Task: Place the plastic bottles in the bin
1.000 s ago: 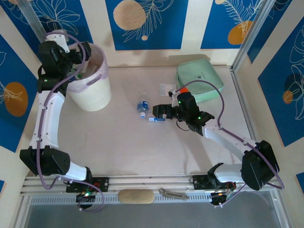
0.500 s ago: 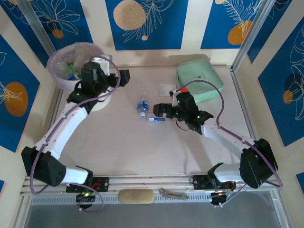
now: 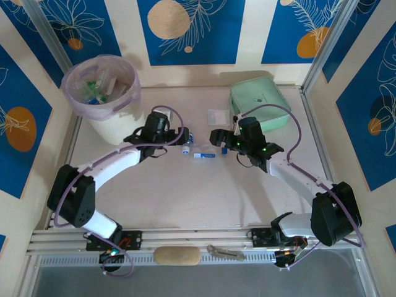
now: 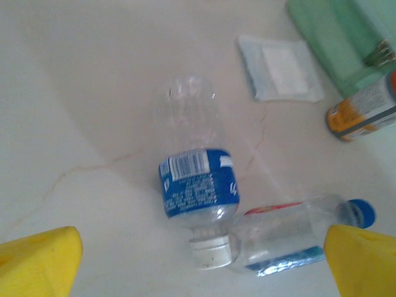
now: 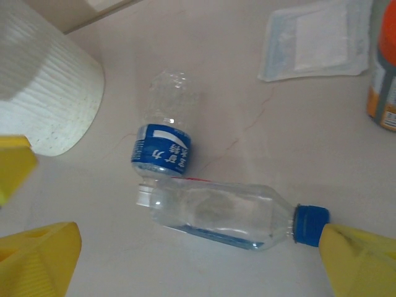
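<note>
Two clear plastic bottles lie touching mid-table. One has a blue label and a white cap (image 4: 197, 185) (image 5: 163, 139) (image 3: 186, 144). The other has a blue cap (image 4: 291, 234) (image 5: 219, 213) (image 3: 204, 155) and lies across the first one's cap end. My left gripper (image 3: 177, 138) (image 4: 198, 266) hovers open just left of them, yellow fingertips (image 4: 38, 263) spread wide. My right gripper (image 3: 218, 141) (image 5: 198, 263) hovers open just right of them, one fingertip (image 5: 359, 263) by the blue cap. The bin (image 3: 117, 127) (image 5: 43, 93), a white bucket with a lilac bag, stands at the far left holding several bottles (image 3: 99, 86).
A mint-green case (image 3: 263, 99) (image 4: 334, 37) lies at the back right. A flat white packet (image 3: 217, 115) (image 4: 281, 65) (image 5: 318, 40) and an orange-capped jar (image 4: 362, 111) (image 5: 383, 68) sit between it and the bottles. Bare tabletop stretches toward the near edge.
My left arm swung away from the bin and down to the two bottles mid-table, staying open. My right gripper shifted slightly toward the back.
</note>
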